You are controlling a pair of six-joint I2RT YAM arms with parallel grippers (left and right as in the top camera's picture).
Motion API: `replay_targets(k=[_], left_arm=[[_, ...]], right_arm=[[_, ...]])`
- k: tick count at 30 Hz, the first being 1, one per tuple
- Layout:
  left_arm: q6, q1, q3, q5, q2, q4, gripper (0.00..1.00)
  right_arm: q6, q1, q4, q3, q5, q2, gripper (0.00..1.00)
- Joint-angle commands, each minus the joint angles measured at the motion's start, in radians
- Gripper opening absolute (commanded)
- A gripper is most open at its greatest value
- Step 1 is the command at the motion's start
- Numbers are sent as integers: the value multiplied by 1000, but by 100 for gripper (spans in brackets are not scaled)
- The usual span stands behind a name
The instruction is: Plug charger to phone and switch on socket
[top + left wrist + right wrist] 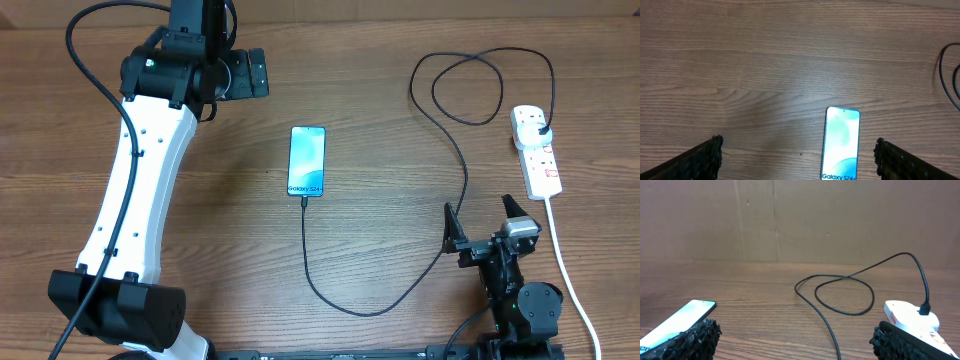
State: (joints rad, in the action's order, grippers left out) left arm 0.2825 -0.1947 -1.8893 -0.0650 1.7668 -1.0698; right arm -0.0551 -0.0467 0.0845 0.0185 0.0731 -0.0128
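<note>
Wood-grain desk [220, 230] fills every view, and a plain cardboard wall [790, 220] closes it off at the back. Nearest the front edge, on the right, the right arm [520, 290] sits low. Its jaws stand wide apart and hold nothing, and its dark fingers [695, 340] frame the bottom corners of the right wrist view. Just left of them the charger [303, 240] swings through its lowest curve on the bare wood. One end runs straight up to the phone [307, 161], where the tip meets the near short edge.

The phone lies flat near the middle of the desk with its blue-teal screen up and lit, the "Galaxy S24+" line at its near end. It also shows in the left wrist view [841, 142] and, at a slant, at the lower left of the right wrist view [682, 322].

The other run of the charger [855, 313] climbs past the right jaws and makes a loose loop toward the far right. It ends in a black plug [540, 127] seated in the far end of the socket [535, 150]. That white strip lies flat at the right edge, well apart from the phone, and its thick white cord [565, 260] trails back to the front edge. Whether its red-marked switches are on cannot be told.

Farthest back, the left arm [140, 190] reaches from the front left corner to the far side. Its jaws are spread fully and empty, with the fingers [705, 160] at either side of the left wrist view above the phone.
</note>
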Motion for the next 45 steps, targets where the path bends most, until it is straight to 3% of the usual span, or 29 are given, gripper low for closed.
replay_targets(k=[1,33,40,45], left_arm=[[10,5,3,-8,-2,1,100],[10,5,3,-10,-2,-2,100],[14,5,8,-6,-34,-82,100],[14,6,161,5,-163,-54,100]], right_arm=[[5,-5,0,-10,-12,10,100],[5,-5,-3,-10,-12,10,100],[5,-5,-3,-10,-12,10,100],[5,-5,-3,-10,-12,10,100]])
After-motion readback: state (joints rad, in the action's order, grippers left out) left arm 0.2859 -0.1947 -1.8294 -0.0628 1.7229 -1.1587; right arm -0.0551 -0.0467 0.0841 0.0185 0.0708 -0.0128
